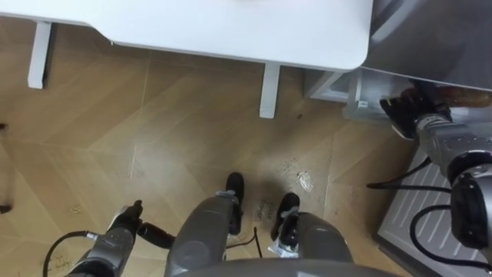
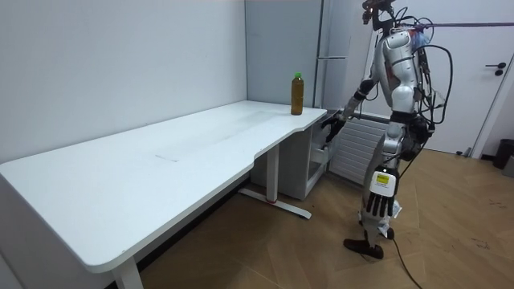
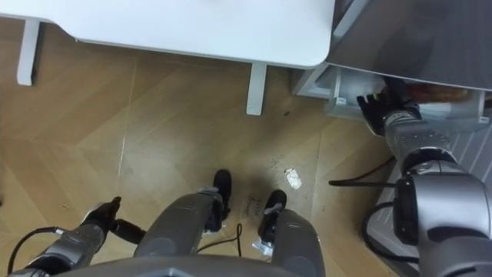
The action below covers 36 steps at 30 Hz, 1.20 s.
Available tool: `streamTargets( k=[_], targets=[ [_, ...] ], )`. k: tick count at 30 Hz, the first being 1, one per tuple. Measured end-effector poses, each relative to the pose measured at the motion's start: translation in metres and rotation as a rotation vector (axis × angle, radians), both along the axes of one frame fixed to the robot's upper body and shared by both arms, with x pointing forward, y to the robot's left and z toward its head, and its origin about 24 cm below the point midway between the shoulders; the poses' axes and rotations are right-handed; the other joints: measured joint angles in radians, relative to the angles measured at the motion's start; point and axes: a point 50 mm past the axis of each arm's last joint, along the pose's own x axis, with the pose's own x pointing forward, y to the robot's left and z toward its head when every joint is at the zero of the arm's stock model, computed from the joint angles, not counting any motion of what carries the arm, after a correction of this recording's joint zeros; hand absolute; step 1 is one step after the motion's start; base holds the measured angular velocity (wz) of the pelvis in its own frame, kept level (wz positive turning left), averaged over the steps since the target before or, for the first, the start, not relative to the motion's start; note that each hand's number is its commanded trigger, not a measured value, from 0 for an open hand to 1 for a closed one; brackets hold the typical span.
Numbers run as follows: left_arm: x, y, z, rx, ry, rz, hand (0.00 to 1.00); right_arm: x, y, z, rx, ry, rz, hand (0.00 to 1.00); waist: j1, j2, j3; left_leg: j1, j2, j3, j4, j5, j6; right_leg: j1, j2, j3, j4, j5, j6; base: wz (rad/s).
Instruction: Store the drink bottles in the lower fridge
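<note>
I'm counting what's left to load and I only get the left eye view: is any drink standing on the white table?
Observer: Yes. One brown bottle with a green cap stands upright on the white table, at the corner nearest the grey fridge.
Operator: Where is the right hand relative to it?
Observer: The right hand is lower than the tabletop, to the room view's right of the bottle and apart from it.

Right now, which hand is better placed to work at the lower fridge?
Right: the right hand is at the lower fridge; the left hand hangs at its side, far off.
</note>
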Motion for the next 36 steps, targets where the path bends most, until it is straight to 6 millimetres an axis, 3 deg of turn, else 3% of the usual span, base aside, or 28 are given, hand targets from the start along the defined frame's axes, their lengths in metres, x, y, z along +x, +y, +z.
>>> streamTargets(
  k=[14,21,27,28,31,32,34,36],
  targets=[
    [0.003,-0.001,0.001,-0.011,-0.016,0.006,0.0,-0.003,0.0,-0.003,-0.022,0.002,0.028,0.0,-0.002,0.005,-0.0032,0.022,0.001,0.0,0.002,0.0,0.0,0.029,0.002,-0.003,-0.007,0.002,0.0,0.0],
    [0.006,-0.001,0.002,-0.01,-0.023,0.006,0.0,-0.016,-0.003,-0.014,-0.034,0.046,0.033,0.0,-0.003,0.008,-0.0062,0.079,0.0,-0.003,-0.009,0.0,0.0,0.089,0.005,-0.004,-0.024,0.003,0.001,0.01],
    [0.004,0.001,0.002,-0.023,-0.026,0.043,0.0,-0.037,-0.007,-0.028,-0.034,0.08,0.02,0.0,-0.008,0.017,-0.0214,0.157,0.001,-0.011,-0.031,0.0,-0.001,0.183,0.016,-0.011,-0.075,0.016,0.006,0.03],
    [0.003,0.001,0.001,-0.026,-0.025,0.043,0.0,-0.044,-0.008,-0.032,-0.034,0.092,0.017,0.0,-0.01,0.018,-0.0321,0.173,0.001,-0.011,-0.037,0.0,-0.001,0.204,0.019,-0.014,-0.093,0.023,0.006,0.0],
    [-0.002,0.0,0.0,-0.028,-0.017,0.042,0.0,-0.058,-0.009,-0.042,-0.035,0.1,0.015,0.0,-0.023,0.017,-0.0468,0.234,0.001,-0.01,-0.067,0.001,-0.002,0.27,0.028,-0.005,-0.142,0.037,0.012,-0.02],
    [-0.004,0.0,-0.001,-0.028,-0.016,0.045,0.0,-0.061,-0.009,-0.043,-0.036,0.101,0.015,0.0,-0.025,0.017,-0.0477,0.245,0.001,-0.01,-0.071,0.001,-0.002,0.285,0.03,-0.004,-0.155,0.041,0.013,-0.05],
    [-0.009,0.002,-0.001,-0.032,-0.027,0.074,0.0,-0.079,-0.008,-0.054,-0.042,0.107,0.011,0.0,-0.034,0.014,-0.0573,0.282,0.001,-0.008,-0.084,0.001,-0.002,0.33,0.038,-0.004,-0.198,0.055,0.014,-0.02],
    [-0.011,0.001,-0.001,-0.039,-0.032,0.083,0.0,-0.094,-0.008,-0.062,-0.048,0.122,0.025,0.0,-0.037,0.014,-0.0593,0.298,-0.001,-0.006,-0.092,0.0,-0.003,0.35,0.038,-0.004,-0.203,0.056,0.014,-0.02]
  ],
)
